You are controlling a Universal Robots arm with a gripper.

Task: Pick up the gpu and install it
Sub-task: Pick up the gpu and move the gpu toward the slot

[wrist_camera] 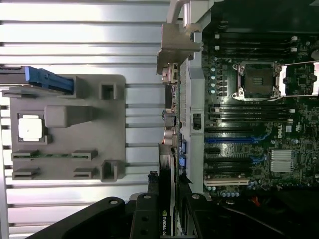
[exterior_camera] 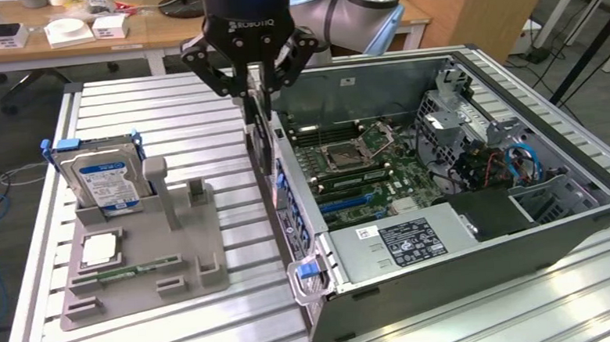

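Gripper clamped on gpu, at open case edge; hard drive in grey holder

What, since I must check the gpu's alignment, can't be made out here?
- Exterior view: gpu is edge-on, so its faces are hidden; the gripper covers its top.
- Wrist view: the gripper's fingers and the picture's edge cut off most of it.
- Its height above the case: cannot tell.

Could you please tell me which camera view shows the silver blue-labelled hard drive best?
The exterior view: the silver blue-labelled hard drive stands upright in the grey holder, its label facing the camera. In the wrist view it appears edge-on, mostly its blue rail.
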